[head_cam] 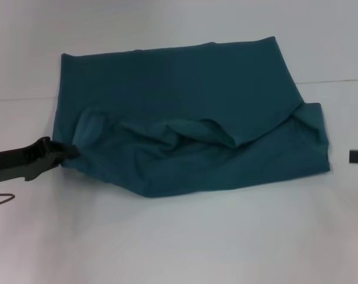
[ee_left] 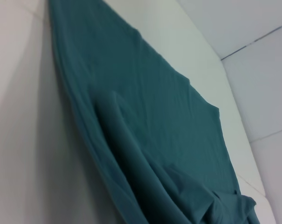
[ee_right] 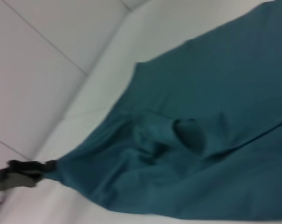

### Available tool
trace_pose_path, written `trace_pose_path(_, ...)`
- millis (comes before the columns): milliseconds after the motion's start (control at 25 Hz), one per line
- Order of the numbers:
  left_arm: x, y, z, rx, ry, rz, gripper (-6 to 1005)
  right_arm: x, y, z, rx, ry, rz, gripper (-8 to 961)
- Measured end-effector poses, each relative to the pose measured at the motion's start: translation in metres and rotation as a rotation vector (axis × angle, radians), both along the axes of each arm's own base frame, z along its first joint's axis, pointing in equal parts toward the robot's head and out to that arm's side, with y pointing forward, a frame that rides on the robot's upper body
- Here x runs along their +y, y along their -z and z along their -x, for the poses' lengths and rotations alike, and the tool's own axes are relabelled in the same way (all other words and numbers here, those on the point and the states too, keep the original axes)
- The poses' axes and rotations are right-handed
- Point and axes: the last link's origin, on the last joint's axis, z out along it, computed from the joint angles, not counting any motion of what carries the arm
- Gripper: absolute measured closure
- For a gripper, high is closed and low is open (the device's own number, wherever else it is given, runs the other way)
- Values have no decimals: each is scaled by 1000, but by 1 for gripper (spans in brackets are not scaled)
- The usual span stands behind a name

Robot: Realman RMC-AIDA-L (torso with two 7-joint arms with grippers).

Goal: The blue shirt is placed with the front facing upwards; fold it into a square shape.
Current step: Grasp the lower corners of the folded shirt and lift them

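You've got the blue shirt (head_cam: 190, 124) lying mid-surface on the white surface (head_cam: 184, 242), already doubled over on itself: no lettering and no collar show anywhere, only plain teal cloth, so at least 1 fold looks done. Its far edge runs fairly straight from 10 o'clock to 1 o'clock, but the near half is a mess, with a loose flap sagging across the middle and a ridge of bunched folds trailing toward 8 o'clock. Down at 8 o'clock of the shirt, your left tool (head_cam: 65, 152) comes in low from the surface's left edge and is pinched onto the shirt's near-left corner, the cloth drawn into a small point at its tips; the right wrist view shows that same pinch from across the cloth. Your right tool (head_cam: 357, 157) sits well apart at 3 o'clock, just a dark sliver at the frame edge, off the cloth, and you cannot tell whether it is wide or narrow. By my reckoning you're roughly midway: the outline is a lopsided wedge, wider on the right than the left, not a square. What's left, as I judge it, is carrying that held corner across to lay the near layer flat, smoothing the sagging flap, and squaring the right side at 4 o'clock, where the lower layer sticks out past the upper one.
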Motion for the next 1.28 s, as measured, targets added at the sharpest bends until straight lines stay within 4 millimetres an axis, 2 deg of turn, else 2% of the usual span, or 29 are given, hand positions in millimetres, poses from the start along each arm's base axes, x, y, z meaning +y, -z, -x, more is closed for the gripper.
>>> trace_pose_path(160,3,3,3,9,-24,-16,940,22,-12,5,-70,113,-7,37)
trace_pose_path(360,4,4,4,11,-30,-27,936,47,-8,2,-146,261,-27,37)
trace_pose_path(640,7,5,2,11,-30,-37,930,67,19,-1,-213,307,-25,61)
trace_pose_path(1040,9,10,0,10,-38,-48,922,82,63,4,-265,303,-4,95)
trace_pose_path(1280,8,11,2,12,-45,-51,917,88,75,10,-285,290,-2,115)
